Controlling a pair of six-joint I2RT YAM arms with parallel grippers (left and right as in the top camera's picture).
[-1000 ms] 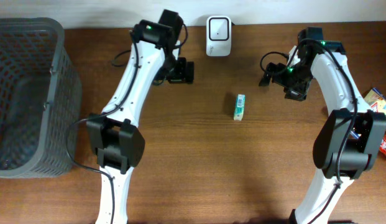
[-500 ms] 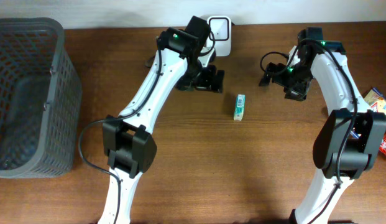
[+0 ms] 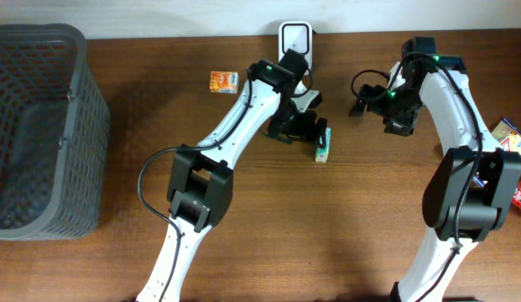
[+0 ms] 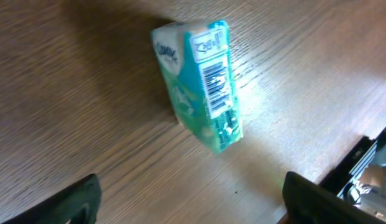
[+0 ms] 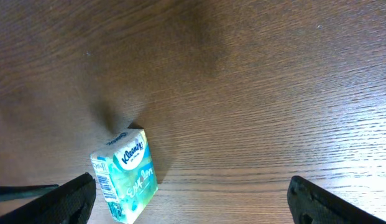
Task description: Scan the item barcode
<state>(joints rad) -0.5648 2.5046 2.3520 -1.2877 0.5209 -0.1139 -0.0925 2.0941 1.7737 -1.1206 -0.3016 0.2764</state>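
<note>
Plainly readable: "Kleenex" in blue letters on the wide face of the tissue pack, in the right wrist view.
Barcode: 1, black bars on white, on the pack's narrow upper side; the small print above and below it is too blurred to read.
Other print: the orange packet and the boxes carry print too small to read.
Pack position: on the bench, in front of the scanner, between the 2 arms and just beside the left hand.
Pack pose: standing on 1 long narrow side, barcode side up, the Kleenex face turned toward the right arm.
Long axis: runs from the scanner's side toward the near edge of the bench, slightly slanted.
Left hand: open, fingers spread wide with nothing between them; the pack lies just beyond the tips.
Right hand: open wide and holding nothing, well apart from the pack, with the pack low in its wrist view.
Counts: 1 tissue pack, 1 scanner, 1 orange packet, 1 grey basket at the bench's left end, 2 boxes cut off at the right edge, 2 arms.
</note>
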